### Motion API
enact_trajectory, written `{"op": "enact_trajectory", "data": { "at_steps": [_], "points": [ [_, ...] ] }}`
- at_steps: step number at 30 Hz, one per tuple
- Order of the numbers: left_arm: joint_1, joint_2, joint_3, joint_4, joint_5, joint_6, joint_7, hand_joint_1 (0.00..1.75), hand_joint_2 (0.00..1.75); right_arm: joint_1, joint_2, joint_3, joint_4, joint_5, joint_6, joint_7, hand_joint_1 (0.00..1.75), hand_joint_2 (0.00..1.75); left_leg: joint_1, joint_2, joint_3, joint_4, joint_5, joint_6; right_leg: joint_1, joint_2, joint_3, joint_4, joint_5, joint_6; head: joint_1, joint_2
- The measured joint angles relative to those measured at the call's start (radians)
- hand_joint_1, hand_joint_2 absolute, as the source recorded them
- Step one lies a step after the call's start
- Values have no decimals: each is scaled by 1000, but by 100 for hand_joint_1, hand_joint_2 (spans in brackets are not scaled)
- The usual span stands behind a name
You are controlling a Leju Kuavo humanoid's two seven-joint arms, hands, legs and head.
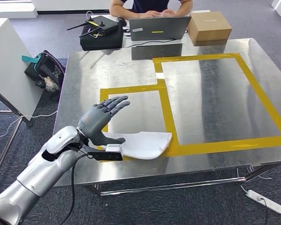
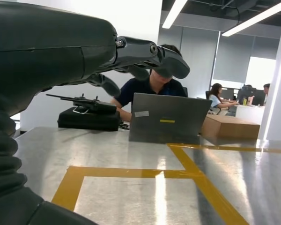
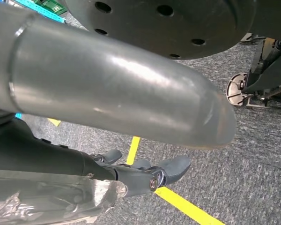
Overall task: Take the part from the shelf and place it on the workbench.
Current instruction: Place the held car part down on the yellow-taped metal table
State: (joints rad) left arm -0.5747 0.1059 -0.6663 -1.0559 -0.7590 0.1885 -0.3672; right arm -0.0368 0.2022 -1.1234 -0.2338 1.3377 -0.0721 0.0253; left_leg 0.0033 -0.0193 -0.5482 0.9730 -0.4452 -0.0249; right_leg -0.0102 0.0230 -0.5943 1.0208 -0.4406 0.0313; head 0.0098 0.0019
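Your steel counter [image 1: 210, 108] carries yellow tape [image 1: 167, 112] outlines; a person works at a laptop [image 1: 159, 28] beyond. The white part [image 1: 146, 144] lies flat lengthwise along the tape's near line. Your left hand [image 1: 100, 119] hovers released, fingers spread; right hand [image 3: 146, 176] hangs empty.

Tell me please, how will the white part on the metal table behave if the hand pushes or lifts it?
The white part looks thin and flat, so it is probably light and would not roll or tip. On the smooth steel workbench it would likely slide easily. The open left hand may struggle to get under its low edge.
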Motion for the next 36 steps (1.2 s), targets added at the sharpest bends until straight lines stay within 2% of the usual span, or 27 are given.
{"op": "enact_trajectory", "data": {
  "at_steps": [8, 12, 14, 15, 16, 18, 19, 20, 21, 22, 23, 24, 25, 28, 29, 31, 33, 34, 35, 36],
  "points": [
    [9, 12, 26, 19, 17, 6, 5, 0, 0, 1, 0, 0, 2, 2, 0, -2, 0, 0, -6, 0, 0, 6, -5, 11, -6, 0, 2, -2, 0, 7, 0, 0],
    [17, 25, 41, 25, 23, 14, 5, 0, 0, 1, 0, 1, 3, 3, -1, -3, 0, 0, -11, 0, 0, 6, -2, 25, -11, 0, 6, -7, 4, 21, -1, 0],
    [20, 30, 52, 26, 26, 18, 5, 0, 0, 1, 0, 3, 4, 5, -2, -3, 0, 0, -4, 3, 5, -7, 10, 34, -9, -3, 1, -1, -5, 29, 0, 0],
    [21, 32, 56, 27, 28, 19, 5, 0, 0, 1, 0, 3, 4, 6, -2, -3, 0, 0, 0, 4, 8, -13, 15, 37, -7, -6, -11, 26, -23, 32, 3, 0],
    [24, 33, 59, 28, 28, 20, 5, 0, 0, 2, 0, 4, 4, 7, -2, -3, 0, 0, 3, 5, 9, -17, 17, 39, -7, -11, -34, 75, -52, 34, 5, 0],
    [35, 38, 64, 31, 29, 22, 4, 0, 0, 2, 0, 5, 4, 8, -2, -3, 0, 0, 4, 6, 8, -16, 17, 40, -8, -14, -94, 209, -109, 39, 8, 0],
    [42, 40, 67, 33, 29, 22, 3, 0, 0, 3, -1, 6, 4, 8, -2, -3, 0, 0, 5, 6, 7, -15, 17, 40, -9, -15, -116, 255, -119, 42, 8, 0],
    [48, 43, 71, 35, 29, 22, 2, 0, 0, 3, -1, 6, 4, 8, -2, -3, 0, 0, 6, 7, 7, -13, 16, 38, -10, -15, -122, 264, -108, 44, 8, 0],
    [51, 45, 74, 38, 30, 23, 2, 0, 0, 3, -2, 6, 4, 8, -2, -3, 0, 0, 8, 6, 7, -11, 14, 36, -12, -16, -106, 231, -78, 47, 8, 0],
    [53, 48, 78, 39, 30, 23, 1, 0, 0, 3, -3, 6, 4, 8, -2, -3, 0, 0, 11, 6, 7, -7, 12, 31, -14, -16, -74, 165, -42, 50, 8, 0],
    [54, 52, 81, 41, 30, 24, 1, 0, 0, 2, -3, 7, 5, 8, -2, -3, 0, 0, 12, 4, 4, -2, 9, 25, -14, -16, -36, 99, -19, 53, 10, 0],
    [55, 57, 84, 42, 31, 25, 1, 0, 0, 1, -2, 7, 6, 8, -2, -3, 0, 0, 11, 3, 1, 3, 7, 18, -14, -13, -8, 50, -4, 51, 12, 0],
    [56, 61, 88, 43, 31, 26, 0, 0, 0, -1, -2, 7, 7, 7, -2, -2, 0, 0, 10, 1, -2, 8, 6, 11, -14, -12, 7, 23, -3, 46, 13, 0],
    [63, 74, 101, 47, 33, 30, -2, 0, 0, -2, -2, 7, 9, 4, -3, 0, 0, 0, 9, 0, -8, 14, 9, -4, -12, -10, 0, 22, -7, 17, 10, 0],
    [66, 78, 103, 48, 33, 31, -2, 0, 0, -2, -2, 7, 9, 3, -3, 0, 0, 0, 10, 2, -13, 22, -1, -9, -12, -10, -3, 21, -4, 7, 9, 0],
    [69, 85, 106, 51, 34, 34, -2, 0, 0, -3, -2, 7, 9, 2, -3, 0, 0, 0, 11, 6, -46, 91, -58, -16, -11, -12, -14, 18, 6, -11, 7, 0],
    [75, 90, 111, 54, 36, 36, -2, 0, 0, -3, -2, 7, 9, 2, -3, 0, 0, 0, 11, 8, -102, 223, -133, -18, -7, -13, -30, 17, 17, -20, 6, 0],
    [80, 93, 115, 56, 37, 36, -3, 0, 0, -2, -2, 7, 9, 2, -3, 0, 0, 0, 11, 8, -121, 277, -154, -17, -5, -14, -38, 17, 22, -22, 6, 0],
    [86, 96, 120, 59, 38, 37, -4, 0, 0, -2, -2, 7, 9, 3, -3, 0, 0, 0, 11, 8, -126, 302, -157, -15, -2, -14, -46, 17, 28, -23, 6, 0],
    [91, 98, 124, 61, 38, 37, -4, 0, 0, -1, -2, 7, 9, 3, -3, 0, 0, 0, 10, 8, -112, 288, -139, -10, 0, -14, -53, 17, 35, -23, 6, 0]
  ]
}}
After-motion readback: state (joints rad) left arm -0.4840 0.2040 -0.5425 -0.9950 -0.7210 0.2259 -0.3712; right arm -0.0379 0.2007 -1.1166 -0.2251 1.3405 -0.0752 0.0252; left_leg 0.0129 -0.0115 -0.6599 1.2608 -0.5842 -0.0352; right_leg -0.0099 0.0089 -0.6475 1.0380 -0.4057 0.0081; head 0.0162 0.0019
